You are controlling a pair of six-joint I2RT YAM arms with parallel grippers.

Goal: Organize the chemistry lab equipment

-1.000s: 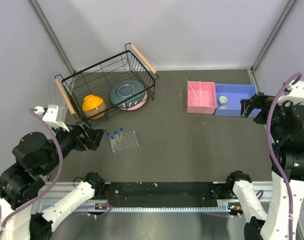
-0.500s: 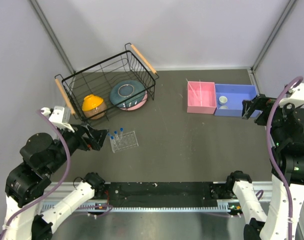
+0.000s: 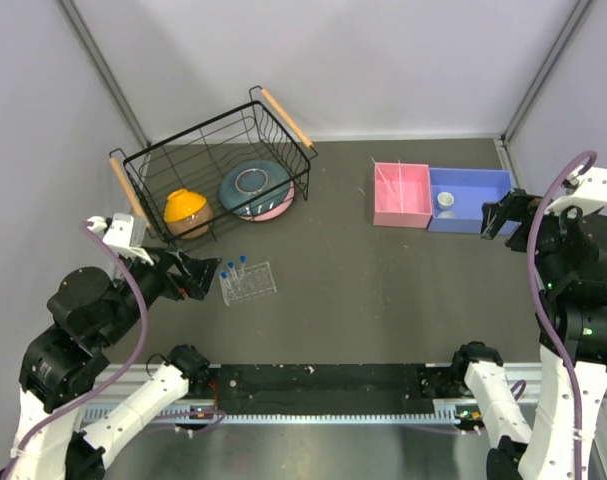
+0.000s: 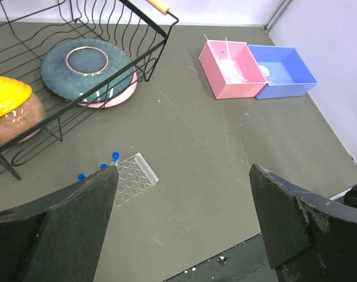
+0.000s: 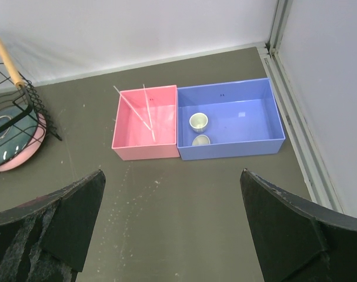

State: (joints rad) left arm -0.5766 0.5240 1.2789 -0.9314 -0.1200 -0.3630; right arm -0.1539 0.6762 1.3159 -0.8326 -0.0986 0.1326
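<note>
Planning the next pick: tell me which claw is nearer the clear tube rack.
Left. The left claw sits open just left of the tube rack; the right claw is far off to the right, beside the blue bin.

Our left arm (image 3: 83, 300) has swung inward from the table's left edge over the past second, carrying the left gripper (image 3: 213, 275) slightly closer to the tube rack (image 3: 251, 283). Our right arm (image 3: 575, 262) has shifted only a touch, with the right gripper (image 3: 491, 217) barely moving beside the blue bin (image 3: 470, 176).
</note>
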